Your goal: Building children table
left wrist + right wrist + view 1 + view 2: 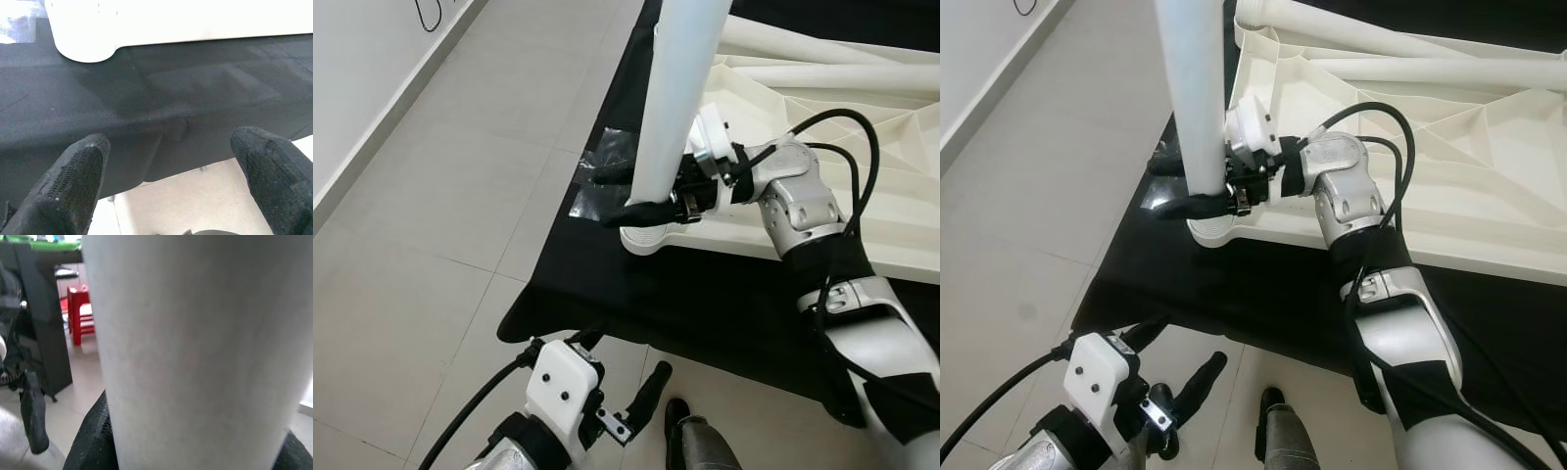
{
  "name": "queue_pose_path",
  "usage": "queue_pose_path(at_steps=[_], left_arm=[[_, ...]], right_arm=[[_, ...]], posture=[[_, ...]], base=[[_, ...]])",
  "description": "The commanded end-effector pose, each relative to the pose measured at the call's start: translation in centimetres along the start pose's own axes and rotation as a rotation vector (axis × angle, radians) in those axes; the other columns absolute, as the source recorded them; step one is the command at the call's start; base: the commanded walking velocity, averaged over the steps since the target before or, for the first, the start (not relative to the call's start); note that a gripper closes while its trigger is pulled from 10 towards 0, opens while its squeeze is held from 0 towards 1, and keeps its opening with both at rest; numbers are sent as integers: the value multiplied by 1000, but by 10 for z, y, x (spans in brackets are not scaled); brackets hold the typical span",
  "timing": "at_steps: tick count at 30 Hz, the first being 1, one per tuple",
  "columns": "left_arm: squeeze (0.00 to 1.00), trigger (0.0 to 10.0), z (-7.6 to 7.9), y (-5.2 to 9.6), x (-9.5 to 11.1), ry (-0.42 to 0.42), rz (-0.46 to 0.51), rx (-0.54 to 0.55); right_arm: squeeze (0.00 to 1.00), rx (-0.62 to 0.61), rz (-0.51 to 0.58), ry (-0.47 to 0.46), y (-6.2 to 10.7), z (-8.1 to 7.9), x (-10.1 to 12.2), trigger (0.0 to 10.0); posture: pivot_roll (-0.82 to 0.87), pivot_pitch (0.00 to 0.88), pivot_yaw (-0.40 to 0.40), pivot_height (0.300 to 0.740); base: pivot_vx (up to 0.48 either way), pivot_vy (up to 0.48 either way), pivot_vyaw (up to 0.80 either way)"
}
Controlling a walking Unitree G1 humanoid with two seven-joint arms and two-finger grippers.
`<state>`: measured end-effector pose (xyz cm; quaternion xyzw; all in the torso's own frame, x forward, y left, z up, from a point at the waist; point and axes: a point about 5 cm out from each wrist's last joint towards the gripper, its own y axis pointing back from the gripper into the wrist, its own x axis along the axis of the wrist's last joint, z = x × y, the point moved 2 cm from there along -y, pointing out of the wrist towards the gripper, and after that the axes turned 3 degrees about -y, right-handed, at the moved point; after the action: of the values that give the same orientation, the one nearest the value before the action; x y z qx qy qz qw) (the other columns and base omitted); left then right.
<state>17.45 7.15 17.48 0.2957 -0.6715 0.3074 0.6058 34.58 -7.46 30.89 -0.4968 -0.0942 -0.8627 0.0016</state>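
Two right gripper (636, 196) fingers clamp the upright table leg (675, 98), just above the corner socket; left gripper (171, 181) gapes.

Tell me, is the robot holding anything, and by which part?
The right gripper clasps the white table leg near its lower end, above the tabletop corner. The left gripper holds nothing.

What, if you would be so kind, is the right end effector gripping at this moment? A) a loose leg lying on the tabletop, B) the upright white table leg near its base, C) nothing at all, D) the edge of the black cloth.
B: the right end effector has its black fingers closed around the upright white table leg, just above the corner socket of the upturned white tabletop.
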Motion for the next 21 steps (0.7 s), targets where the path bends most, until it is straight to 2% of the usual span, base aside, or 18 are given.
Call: queue_pose_path(at_steps=[1, 17, 21], left_arm=[[0, 10000, 3, 3, -6, 1, -38, -13], [0, 10000, 2, 1, -6, -3, -34, -9], [0, 10000, 2, 1, -6, 0, -32, -6]], right_arm=[[0, 36, -136, -129, 2, -16, -40, 10000], [0, 120, -230, -79, -1, -19, -39, 10000], [0, 90, -192, -107, -3, -14, -36, 10000]], posture=[[129, 485, -2, 740], [123, 482, -12, 740], [117, 479, -15, 740]], base=[[0, 0, 0], [0, 0, 0], [0, 0, 0]])
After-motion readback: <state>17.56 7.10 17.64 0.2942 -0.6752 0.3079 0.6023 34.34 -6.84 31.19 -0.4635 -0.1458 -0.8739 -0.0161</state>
